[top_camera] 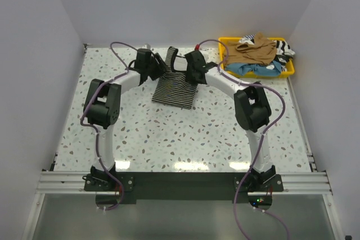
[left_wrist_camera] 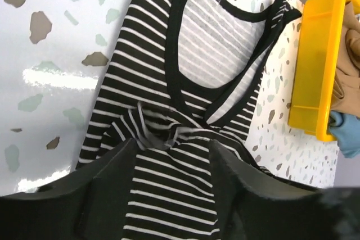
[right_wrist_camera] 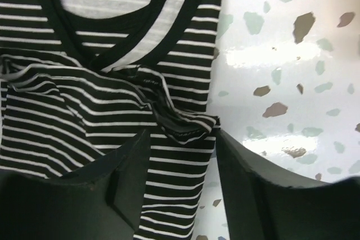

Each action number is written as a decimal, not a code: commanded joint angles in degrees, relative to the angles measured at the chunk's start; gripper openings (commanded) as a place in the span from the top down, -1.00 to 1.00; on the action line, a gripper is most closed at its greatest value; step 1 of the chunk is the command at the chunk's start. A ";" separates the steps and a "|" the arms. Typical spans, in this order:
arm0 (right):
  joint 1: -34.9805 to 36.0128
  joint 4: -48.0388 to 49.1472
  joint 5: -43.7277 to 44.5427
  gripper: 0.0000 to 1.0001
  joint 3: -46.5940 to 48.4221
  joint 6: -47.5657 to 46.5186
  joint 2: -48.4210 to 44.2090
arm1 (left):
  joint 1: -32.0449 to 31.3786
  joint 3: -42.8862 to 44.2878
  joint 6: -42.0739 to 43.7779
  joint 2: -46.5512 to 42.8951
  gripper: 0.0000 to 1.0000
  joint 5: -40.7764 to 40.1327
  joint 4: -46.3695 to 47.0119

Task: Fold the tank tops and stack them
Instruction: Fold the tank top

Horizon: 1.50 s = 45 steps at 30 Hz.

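A black-and-white striped tank top (top_camera: 174, 87) lies on the speckled table, its neck and straps toward the far wall. Its upper part is bunched into a small ridge (left_wrist_camera: 154, 130) (right_wrist_camera: 174, 119). My left gripper (top_camera: 159, 69) (left_wrist_camera: 171, 149) hovers over the top's left shoulder and my right gripper (top_camera: 190, 71) (right_wrist_camera: 183, 139) over its right side edge. Both stand open, with striped cloth lying flat below the gap and the ridge just ahead of the fingertips. A tan-brown tank top (top_camera: 256, 50), a light blue one (top_camera: 256, 70) and a striped one (top_camera: 284, 48) lie heaped in the tray.
The yellow plastic tray (top_camera: 232, 40) (left_wrist_camera: 315, 71) stands at the back right, close to the right wall. White walls close in the table on the left, back and right. Purple cables loop from both arms.
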 commanded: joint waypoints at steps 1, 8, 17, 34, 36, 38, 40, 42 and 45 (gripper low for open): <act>-1.69 1.37 1.50 -0.10 1.78 1.45 -0.80 | 2.07 3.33 1.36 0.96 -0.25 4.31 6.42; 1.11 1.81 5.27 -0.23 -3.14 0.14 -7.30 | 3.75 -3.76 1.09 -9.14 -0.36 -0.24 6.97; 8.07 -3.02 7.74 0.12 5.37 -1.88 2.33 | -2.14 -15.37 -2.32 -13.02 0.23 -2.72 8.88; 7.97 8.13 -7.73 -0.07 -4.27 -7.85 5.18 | -8.12 -37.70 -13.93 -19.95 0.74 -10.89 5.55; 9.64 7.44 -7.20 -0.07 -8.48 -8.38 2.55 | -8.55 -40.86 -14.02 -23.19 0.74 -10.54 5.29; 10.78 7.96 -6.15 -0.07 -12.70 -7.16 -1.39 | -8.73 -44.71 -14.11 -26.27 0.74 -9.93 5.20; 12.72 10.14 -6.67 -0.07 -20.52 -4.28 -4.91 | -9.08 -47.36 -14.28 -31.96 0.73 -9.31 4.67; 16.30 11.47 -6.50 -0.06 -27.88 -2.68 -10.00 | -9.43 -50.79 -14.02 -36.46 0.71 -8.87 2.66; 22.36 11.92 -4.13 -0.07 -35.10 0.22 -15.72 | -10.92 -54.49 -13.58 -46.65 0.67 -9.48 -3.39</act>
